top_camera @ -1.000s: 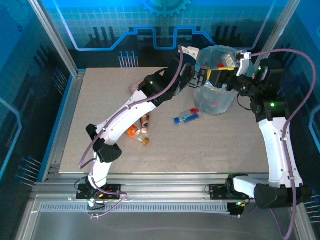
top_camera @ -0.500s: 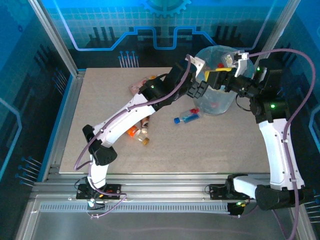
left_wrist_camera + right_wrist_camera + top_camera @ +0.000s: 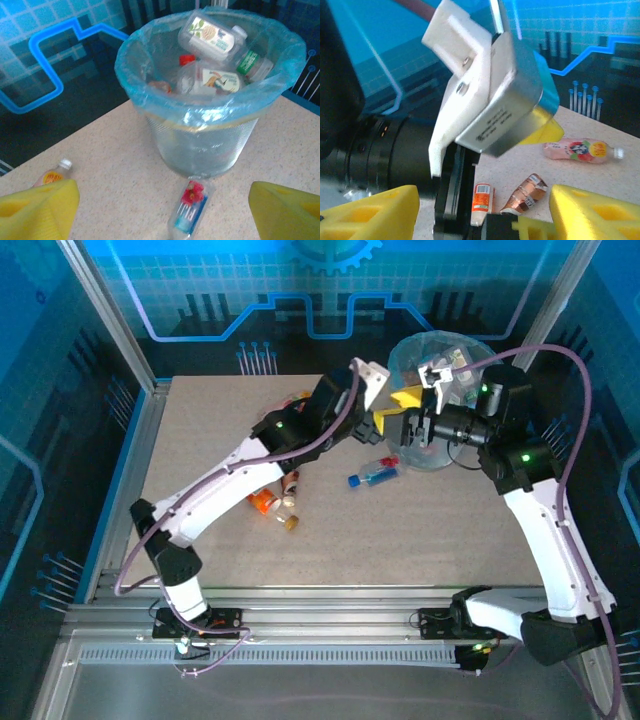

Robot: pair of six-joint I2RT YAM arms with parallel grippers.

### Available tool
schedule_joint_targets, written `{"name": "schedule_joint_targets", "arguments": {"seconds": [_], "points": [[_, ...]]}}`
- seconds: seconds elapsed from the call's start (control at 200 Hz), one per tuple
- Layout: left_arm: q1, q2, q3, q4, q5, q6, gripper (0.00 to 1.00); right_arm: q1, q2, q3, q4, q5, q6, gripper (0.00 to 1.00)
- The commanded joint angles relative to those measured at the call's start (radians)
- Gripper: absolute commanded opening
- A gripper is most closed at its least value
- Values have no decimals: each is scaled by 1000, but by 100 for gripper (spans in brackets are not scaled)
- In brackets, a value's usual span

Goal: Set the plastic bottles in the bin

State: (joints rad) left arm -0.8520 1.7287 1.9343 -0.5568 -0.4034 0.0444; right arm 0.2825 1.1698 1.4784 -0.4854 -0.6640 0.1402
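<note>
The bin (image 3: 200,145) with its pale blue bag stands at the back right of the table and holds several plastic bottles (image 3: 210,42). A clear bottle with a red flower label (image 3: 190,210) lies on the table just in front of it, blue cap (image 3: 354,480) to the left. My left gripper (image 3: 162,215) hangs open above that bottle, facing the bin, its jaws empty. My right gripper (image 3: 480,215) is open too, close beside the left wrist (image 3: 485,100). Beyond it lie a pink bottle (image 3: 580,150), a crumpled brown one (image 3: 525,195) and an orange-labelled one (image 3: 482,200).
A small orange bottle with a white cap (image 3: 52,175) lies left of the bin. More bottles lie in a cluster under the left forearm (image 3: 288,502). The two grippers (image 3: 400,418) sit almost against each other in front of the bin (image 3: 445,340). Metal frame rails edge the table (image 3: 150,490).
The left gripper has pulled back from the bin's rim toward the table's middle and its jaws have stayed wide open. The right gripper has come off the bin's top, moving left at about the same height.
</note>
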Motion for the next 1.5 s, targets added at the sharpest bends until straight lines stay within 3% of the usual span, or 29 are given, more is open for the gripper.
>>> {"name": "schedule_joint_targets", "arguments": {"seconds": [0.0, 0.145, 0.285, 0.47, 0.625, 0.91, 1.045, 1.161, 1.266, 1.496], "points": [[54, -94, -103, 89, 6, -47, 89, 54, 37, -30, 32, -85, -126, 70], [139, -200, -255, 140, -1, -119, 89, 160, 111, -20, 15, -87, -227, 70], [212, -296, -388, 175, -12, -157, 89, 276, 192, 0, -18, -7, -340, 70], [299, -377, -515, 198, -29, -170, 89, 364, 313, -7, 26, 47, -321, 70], [366, -406, -589, 218, -2, -189, 89, 418, 438, 53, -31, 200, -272, 70], [475, -403, -666, 235, 93, -202, 90, 415, 650, 195, -151, 380, -129, 70], [529, -402, -689, 233, 136, -205, 90, 399, 727, 262, -197, 408, -68, 70], [570, -396, -693, 238, 174, -206, 90, 380, 803, 342, -261, 443, 2, 76], [594, -384, -691, 241, 191, -194, 91, 356, 885, 441, -349, 416, 66, 77], [616, -369, -693, 243, 238, -219, 91, 351, 909, 444, -355, 528, 110, 78]]}}
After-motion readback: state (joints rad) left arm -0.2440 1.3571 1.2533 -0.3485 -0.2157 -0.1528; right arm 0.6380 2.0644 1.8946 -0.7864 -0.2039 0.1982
